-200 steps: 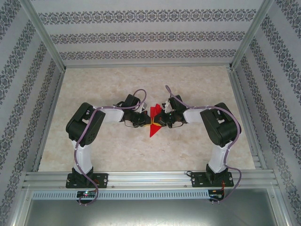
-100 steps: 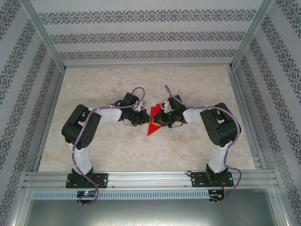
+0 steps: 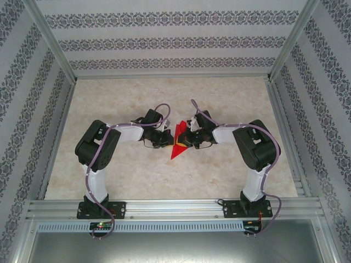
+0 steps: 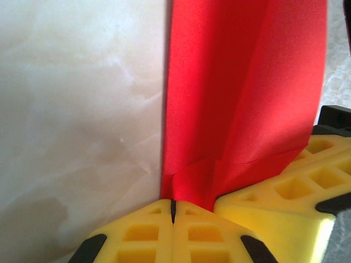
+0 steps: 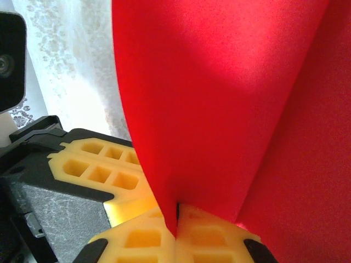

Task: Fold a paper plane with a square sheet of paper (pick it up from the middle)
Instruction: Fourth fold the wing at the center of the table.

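Over the middle of the bench (image 3: 137, 175), my left gripper (image 4: 173, 211) and right gripper (image 5: 176, 216) meet, each clenched on the red paper plane (image 3: 176, 143). It is already a narrow, creased dart, so I judge the folding nearly done; final wing creases may remain.

Near the middle of the pale marbled tabletop (image 3: 137, 181), the folded red paper plane (image 3: 176, 146) stands between the two arms, pinched from its left by the yellow-padded left gripper (image 3: 166, 141) and from its right by the yellow-padded right gripper (image 3: 185, 140), their fingertips just beside each other.
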You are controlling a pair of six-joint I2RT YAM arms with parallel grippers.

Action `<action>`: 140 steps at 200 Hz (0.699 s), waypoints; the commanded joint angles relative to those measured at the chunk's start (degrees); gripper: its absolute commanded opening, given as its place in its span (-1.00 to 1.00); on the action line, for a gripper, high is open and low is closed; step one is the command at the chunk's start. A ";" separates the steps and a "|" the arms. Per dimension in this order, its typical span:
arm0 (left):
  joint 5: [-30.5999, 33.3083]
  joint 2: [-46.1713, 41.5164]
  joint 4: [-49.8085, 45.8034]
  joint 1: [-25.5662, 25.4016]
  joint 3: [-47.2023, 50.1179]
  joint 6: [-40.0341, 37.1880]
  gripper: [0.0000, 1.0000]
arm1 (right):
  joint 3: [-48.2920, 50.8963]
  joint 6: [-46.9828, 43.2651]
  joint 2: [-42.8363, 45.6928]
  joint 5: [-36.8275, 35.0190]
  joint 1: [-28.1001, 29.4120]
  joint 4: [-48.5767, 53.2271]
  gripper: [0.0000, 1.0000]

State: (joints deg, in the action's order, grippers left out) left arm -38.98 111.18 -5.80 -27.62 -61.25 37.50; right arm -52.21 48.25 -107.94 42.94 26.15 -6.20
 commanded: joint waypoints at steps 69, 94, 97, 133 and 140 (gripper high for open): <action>4.00 -3.27 -8.82 0.71 -4.74 -5.65 -0.49 | -0.75 -2.43 2.43 -1.10 0.22 4.34 -1.00; 6.13 -4.90 -12.00 0.72 -5.05 -7.36 -0.46 | -0.96 -3.20 2.65 -1.46 0.12 5.53 -1.00; 6.11 -5.00 -12.03 0.67 -4.99 -7.38 -0.46 | -0.99 -3.29 2.67 -1.44 0.05 5.64 -1.00; 3.37 -3.40 -9.81 -0.21 -3.58 -6.44 -0.96 | -1.83 -2.55 2.40 -1.10 0.47 5.06 -1.00; 2.81 -2.94 -9.13 -0.56 -3.37 -6.16 -0.96 | -1.92 -2.38 2.38 -1.10 0.56 4.74 -1.00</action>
State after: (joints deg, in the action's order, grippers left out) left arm -34.46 107.77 -14.63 -27.66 -64.86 31.81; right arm -52.60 46.50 -106.87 42.44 26.15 -1.89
